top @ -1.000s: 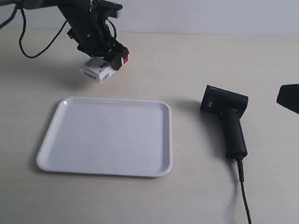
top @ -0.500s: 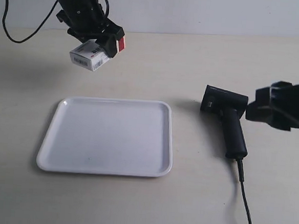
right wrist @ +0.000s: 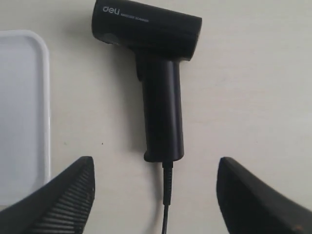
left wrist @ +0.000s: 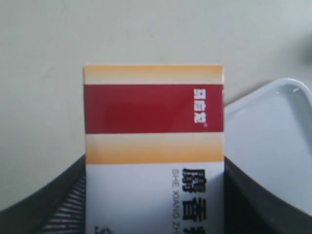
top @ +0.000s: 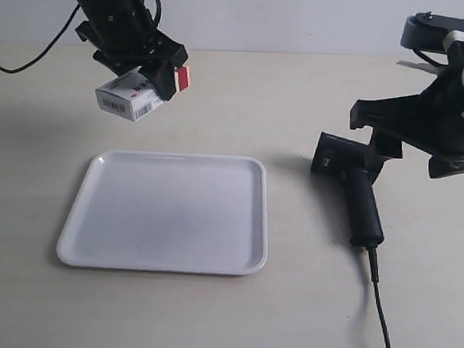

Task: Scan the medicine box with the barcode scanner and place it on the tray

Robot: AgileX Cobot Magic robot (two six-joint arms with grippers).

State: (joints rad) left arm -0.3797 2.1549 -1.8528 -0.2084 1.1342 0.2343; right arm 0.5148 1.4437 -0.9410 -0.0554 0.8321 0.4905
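On the bench: the tray (top: 166, 211) lies flat and bare; the scanner (top: 352, 185) lies on its side just beside it, cable (top: 382, 312) trailing off from the handle end.

Box: the box (top: 128, 97) hangs in the air above the bench, past the tray's far edge, well apart from the scanner; its barcode side shows in the exterior view.

Left pincer: the left pincer (top: 155, 71) is clamped on the box; the wrist view shows the red and tan end (left wrist: 153, 108) sticking out beyond the jaws, so the grip sits on the white part.

Right pincer: the right pincer (right wrist: 153, 195) stands spread wide, holding nothing, hovering over the scanner handle (right wrist: 162, 117) with a finger (right wrist: 68, 195) to each side of the cable end.

Step in hand: picking up the scanner, I judge; the scan and the placing are not yet done.

How to do it well: come straight down so both fingers bracket the handle at its middle, not the cable; keep the pincer square to the handle so it does not twist on closing; close firmly, since the blocky head (right wrist: 146, 27) will likely pull that end down.

Risk: a grip too near the cable end could let the scanner droop or slip; dragging the cable could nudge the tray.

Next need: the head's window turned toward the barcode side, box held steady.
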